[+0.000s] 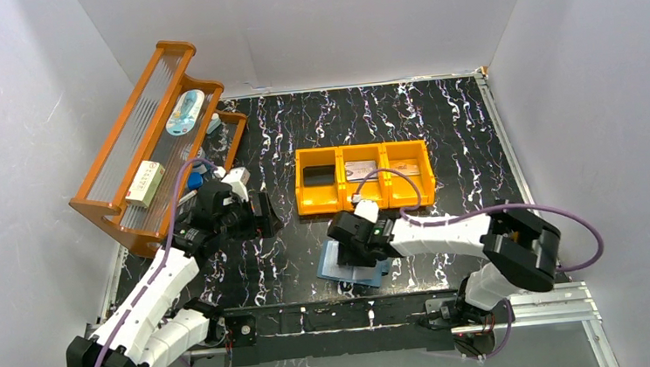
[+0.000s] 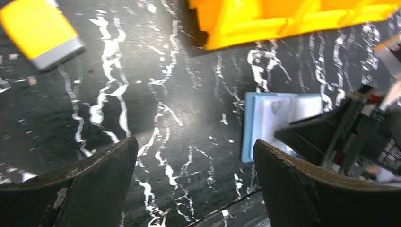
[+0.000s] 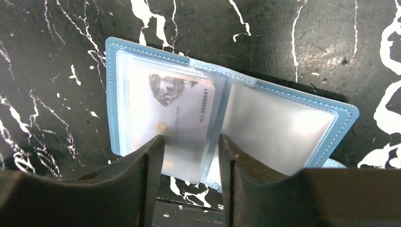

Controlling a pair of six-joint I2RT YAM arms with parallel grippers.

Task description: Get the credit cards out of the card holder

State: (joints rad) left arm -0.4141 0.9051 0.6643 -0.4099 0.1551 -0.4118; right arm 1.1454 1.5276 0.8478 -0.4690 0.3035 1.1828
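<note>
The teal-blue card holder (image 3: 283, 127) lies open on the black marbled table, near the front edge (image 1: 335, 268). A greyish credit card (image 3: 179, 118) sits in a clear sleeve on its left page, and the sleeve's lower corner sticks out past the holder's edge. My right gripper (image 3: 191, 142) hovers over it, jaws partly apart, with that corner between the fingers; the left fingertip (image 3: 156, 146) overlaps the card's edge. Two more cards lie in the bin, one greyish (image 1: 361, 170) and one tan (image 1: 404, 169). My left gripper (image 2: 195, 144) stands open over bare table, left of the holder (image 2: 265, 118).
An orange three-compartment bin (image 1: 365, 200) stands just behind the holder. A tilted orange rack (image 1: 139, 145) with small items fills the back left. A yellow block with a grey end (image 2: 40, 30) lies near my left gripper. White walls enclose the table.
</note>
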